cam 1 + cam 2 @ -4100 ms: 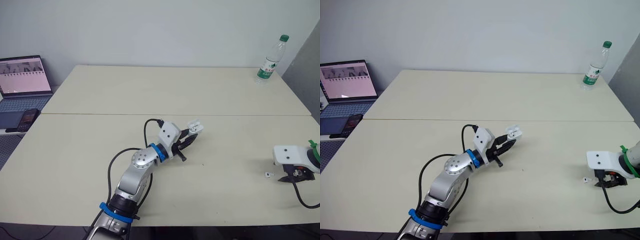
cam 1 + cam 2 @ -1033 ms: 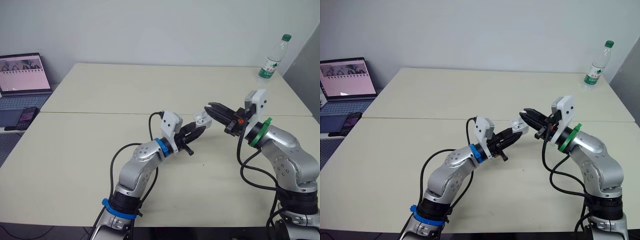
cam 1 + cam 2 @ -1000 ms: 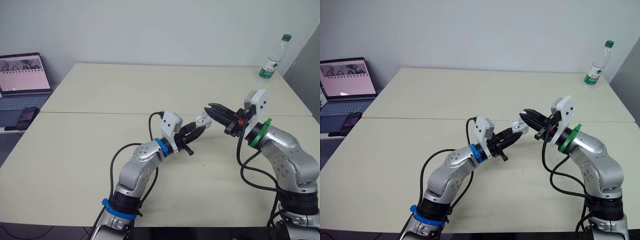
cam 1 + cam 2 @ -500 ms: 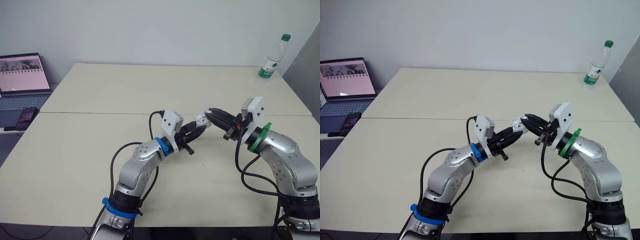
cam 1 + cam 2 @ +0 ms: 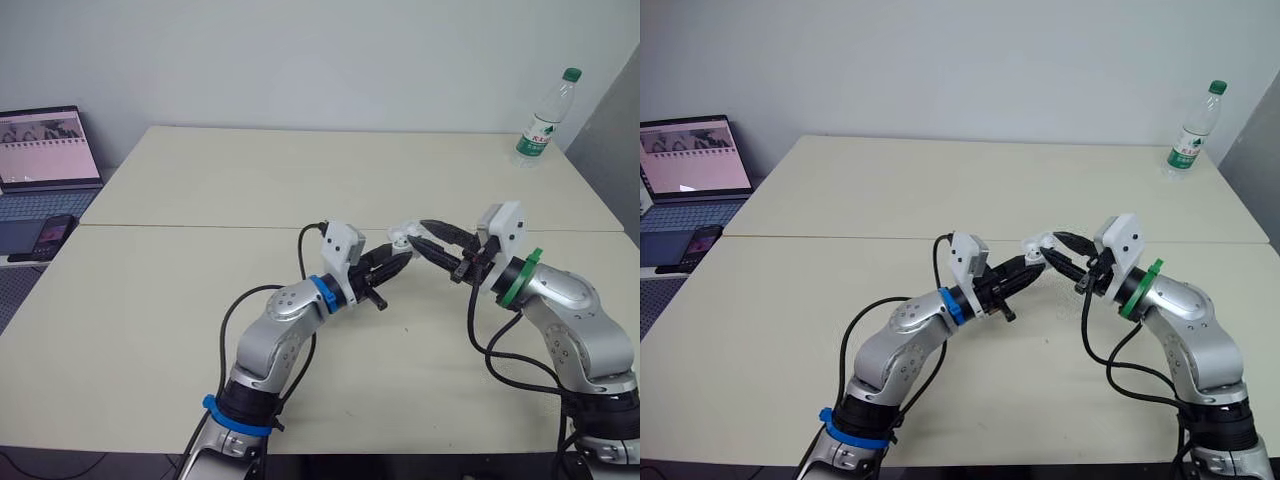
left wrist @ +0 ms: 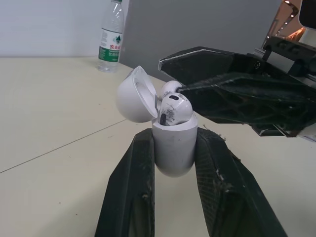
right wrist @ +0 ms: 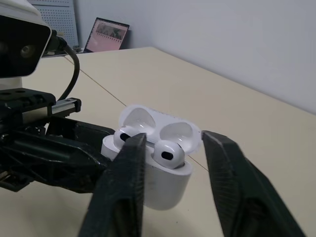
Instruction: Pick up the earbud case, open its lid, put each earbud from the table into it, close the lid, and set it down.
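My left gripper [image 5: 393, 257] is shut on the white earbud case [image 6: 173, 143] and holds it above the middle of the table with its lid [image 6: 133, 96] open. Two white earbuds sit in the case: one [image 7: 123, 136] on the side toward my left arm, the other [image 7: 166, 153] toward my right arm. My right gripper [image 5: 424, 234] has its tips at the case mouth. Its fingers [image 7: 129, 163] stand on either side of the nearer earbud, with small gaps showing, so it is open.
A water bottle [image 5: 541, 118] stands at the far right corner of the table. A laptop [image 5: 40, 160] and a phone [image 5: 55, 235] lie off the table's left side. The seam between the two tabletops [image 5: 200, 227] runs across the middle.
My right gripper has come in leftward from a short way off until its tips are at the open case. The second earbud now sits in the case. My left gripper has held steady.
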Controlling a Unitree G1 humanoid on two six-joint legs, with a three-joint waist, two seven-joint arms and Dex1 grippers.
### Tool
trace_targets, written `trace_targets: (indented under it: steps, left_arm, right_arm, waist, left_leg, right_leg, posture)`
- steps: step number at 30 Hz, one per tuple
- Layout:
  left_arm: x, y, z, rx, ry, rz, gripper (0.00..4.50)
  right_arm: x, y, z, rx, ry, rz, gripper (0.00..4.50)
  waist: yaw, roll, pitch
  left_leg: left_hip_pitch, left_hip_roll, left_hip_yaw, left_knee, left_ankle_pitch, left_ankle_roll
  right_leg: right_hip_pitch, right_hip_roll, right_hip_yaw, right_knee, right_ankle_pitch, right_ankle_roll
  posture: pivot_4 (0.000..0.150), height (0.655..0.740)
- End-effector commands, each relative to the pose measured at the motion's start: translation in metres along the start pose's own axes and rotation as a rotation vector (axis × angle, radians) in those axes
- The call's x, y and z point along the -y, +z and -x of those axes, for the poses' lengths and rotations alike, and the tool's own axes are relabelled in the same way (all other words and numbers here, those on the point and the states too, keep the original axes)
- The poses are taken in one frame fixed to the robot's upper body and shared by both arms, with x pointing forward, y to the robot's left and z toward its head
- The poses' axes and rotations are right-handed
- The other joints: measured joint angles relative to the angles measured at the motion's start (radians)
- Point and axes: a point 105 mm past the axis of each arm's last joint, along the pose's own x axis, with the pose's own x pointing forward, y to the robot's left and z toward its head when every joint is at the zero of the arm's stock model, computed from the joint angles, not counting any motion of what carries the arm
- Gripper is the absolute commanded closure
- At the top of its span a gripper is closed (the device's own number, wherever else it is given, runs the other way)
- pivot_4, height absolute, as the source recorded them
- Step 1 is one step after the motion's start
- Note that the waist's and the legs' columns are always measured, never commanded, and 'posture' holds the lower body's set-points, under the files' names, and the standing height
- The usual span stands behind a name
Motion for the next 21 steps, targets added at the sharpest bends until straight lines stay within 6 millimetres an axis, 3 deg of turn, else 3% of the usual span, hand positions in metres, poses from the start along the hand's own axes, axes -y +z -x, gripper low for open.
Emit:
trace_targets:
  steps: [1, 4, 5, 11, 15, 18, 21]
  left_arm:
    - [0.010, 0.021, -0.002, 0.076, -0.043, -0.036, 3.73]
    - [0.009, 0.020, -0.001, 0.071, -0.044, -0.035, 3.73]
    - [0.009, 0.019, -0.001, 0.068, -0.046, -0.035, 3.73]
    - [0.007, 0.013, 0.003, 0.038, -0.072, -0.034, 3.73]
    - [0.013, 0.008, 0.010, 0.009, -0.147, 0.007, 3.73]
    - [0.022, 0.009, 0.016, -0.010, -0.239, 0.072, 3.73]
    - [0.032, 0.011, 0.024, -0.040, -0.340, 0.133, 3.73]
  right_arm:
    - [0.000, 0.010, 0.003, 0.049, 0.007, 0.001, 1.28]
    - [0.006, 0.020, 0.008, 0.081, 0.016, -0.022, 0.15]
    - [0.009, 0.024, 0.010, 0.088, 0.027, -0.046, 0.03]
    - [0.018, 0.041, 0.025, 0.091, 0.135, -0.245, 0.03]
    - [0.035, 0.033, 0.033, 0.018, 0.119, -0.368, 0.03]
    - [0.042, 0.011, 0.036, -0.098, 0.090, -0.420, 0.62]
    - [0.033, -0.011, 0.040, -0.223, 0.135, -0.465, 1.74]
  waist:
    - [0.000, 0.000, 0.000]
    - [0.000, 0.000, 0.000]
    - [0.001, 0.000, 0.000]
    - [0.000, 0.000, 0.000]
    - [0.000, 0.000, 0.000]
    - [0.000, 0.000, 0.000]
    - [0.000, 0.000, 0.000]
  left_leg:
    - [0.000, 0.000, 0.000, 0.000, 0.000, 0.000]
    - [0.000, 0.000, 0.000, 0.000, 0.000, 0.000]
    - [0.000, 0.000, 0.000, 0.000, 0.000, 0.000]
    - [0.000, 0.000, 0.000, 0.000, 0.000, 0.000]
    - [0.000, 0.000, 0.000, 0.000, 0.000, 0.000]
    - [-0.001, 0.000, 0.000, 0.000, 0.000, 0.000]
    - [-0.002, 0.000, 0.000, -0.001, 0.000, 0.000]
  right_leg:
    - [0.000, 0.000, 0.000, 0.000, 0.000, 0.000]
    - [0.000, 0.000, 0.000, 0.000, 0.000, 0.000]
    - [0.000, 0.000, 0.000, 0.000, 0.000, 0.000]
    - [0.000, 0.000, 0.000, -0.001, 0.000, -0.001]
    - [0.000, 0.000, 0.000, -0.001, 0.000, -0.001]
    - [0.000, 0.000, 0.000, -0.002, 0.000, -0.001]
    - [-0.001, 0.000, 0.000, -0.002, 0.000, 0.000]
  posture:
    - [0.150, 0.7362]
    - [0.150, 0.7362]
    - [0.150, 0.7362]
    - [0.150, 0.7362]
    - [0.150, 0.7362]
    - [0.150, 0.7362]
    - [0.150, 0.7362]
